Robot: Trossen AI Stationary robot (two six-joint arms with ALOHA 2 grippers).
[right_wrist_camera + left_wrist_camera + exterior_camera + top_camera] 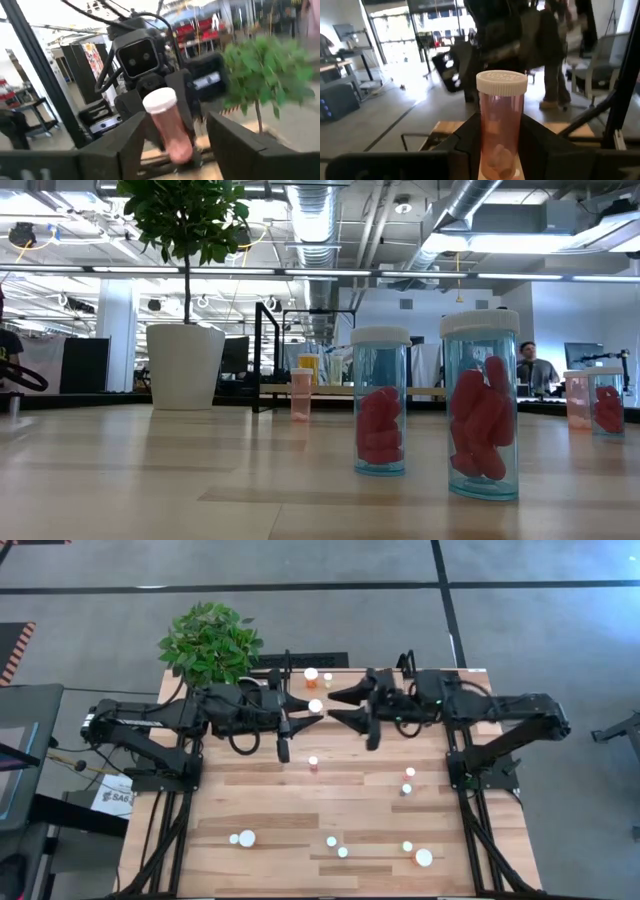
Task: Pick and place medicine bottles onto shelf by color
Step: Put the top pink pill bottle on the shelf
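My left fingers (470,150) were clenched on a pinkish-red medicine bottle (501,130), held upright in the air well above the tabletop, between my two arms; my right fingers (175,145) stood open just short of that same bottle, facing my left arm; other bottles (247,838) lay scattered along the tabletop's near side.
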